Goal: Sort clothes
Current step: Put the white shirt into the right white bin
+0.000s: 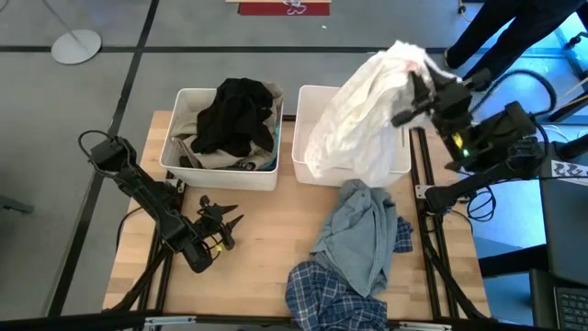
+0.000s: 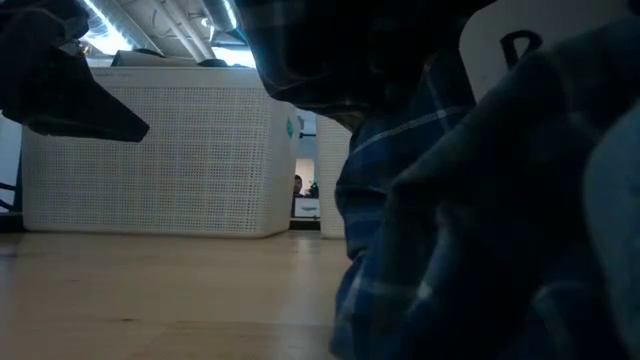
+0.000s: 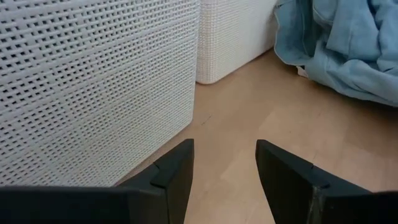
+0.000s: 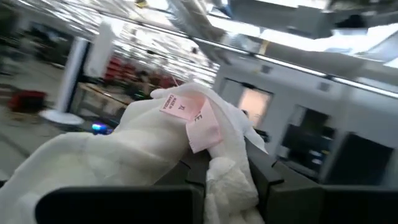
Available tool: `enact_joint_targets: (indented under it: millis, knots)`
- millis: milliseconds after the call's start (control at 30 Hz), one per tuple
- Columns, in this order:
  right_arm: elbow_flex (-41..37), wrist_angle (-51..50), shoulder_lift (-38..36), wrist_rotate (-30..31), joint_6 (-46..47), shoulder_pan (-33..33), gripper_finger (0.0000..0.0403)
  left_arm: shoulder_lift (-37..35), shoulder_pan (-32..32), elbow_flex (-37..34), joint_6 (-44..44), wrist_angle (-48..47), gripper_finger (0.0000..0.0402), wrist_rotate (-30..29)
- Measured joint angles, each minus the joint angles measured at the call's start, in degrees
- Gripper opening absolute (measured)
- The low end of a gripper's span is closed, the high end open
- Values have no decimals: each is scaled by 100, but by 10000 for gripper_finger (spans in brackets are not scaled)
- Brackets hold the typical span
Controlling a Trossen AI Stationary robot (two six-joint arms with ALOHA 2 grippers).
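Note:
My right gripper [image 1: 415, 92] is raised high over the right white bin [image 1: 308, 165] and is shut on a white garment [image 1: 363, 115] that bears a pink label [image 4: 189, 118]. The left white bin [image 1: 179, 152] holds black [image 1: 234, 115] and beige clothes. A light blue denim garment [image 1: 363, 234] lies on the table in front of the right bin, partly on top of a blue plaid garment [image 1: 326, 294] at the near edge. My left gripper [image 1: 223, 223] stands open low over the table in front of the left bin, with nothing between its fingers [image 3: 180, 165]. My right gripper pinches a bunched part of the white garment [image 4: 221, 168] beside the pink label, several layers between the two fingers. It comes from the table's right side. The garment hangs slack below and to the left of the fingers, its lower end [image 1: 335, 156] over the right bin.
The two bins stand side by side at the table's far side with a narrow gap [image 3: 198, 74] between them. Bare wood [image 1: 266, 230] lies between my left gripper and the denim garment. The plaid cloth [image 2: 450, 200] fills much of the low view.

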Motion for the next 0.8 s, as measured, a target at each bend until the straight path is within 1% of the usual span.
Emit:
enact_joint_targets:
  millis: [67, 267, 367, 433, 533, 600, 667, 733, 800]
  knots:
    - [0, 2, 2, -172, -24, -282, 50, 0, 0, 0, 0, 71, 164, 0]
    - [2, 4, 239, -1187, -43, -1194, 51, 0, 0, 0, -14, 100, 164, -2]
    - [0, -117, 376, -1406, 120, -1491, 51, 0, 0, 0, -26, 100, 164, -2]
    - [1, -477, 462, -1515, 424, -1676, 51, 0, 0, 0, -39, 105, 164, -2]
    - [2, -1448, 649, -1524, 1079, -1921, 51, 0, 0, 0, -39, 168, 164, 7]
    - [-5, -2357, 765, -1365, 1701, -2051, 51, 0, -2, 0, 5, 337, 164, 9]
    - [-7, -3375, 817, -1355, 2483, -2223, 51, 0, -21, 0, 83, 467, 164, 29]
    - [-4, -4483, 850, -1520, 3357, -2426, 51, 0, -26, 0, 194, 572, 164, 37]
    - [-8, -5553, 905, -1937, 4260, -2626, 52, 0, -24, 0, 304, 652, 164, 46]
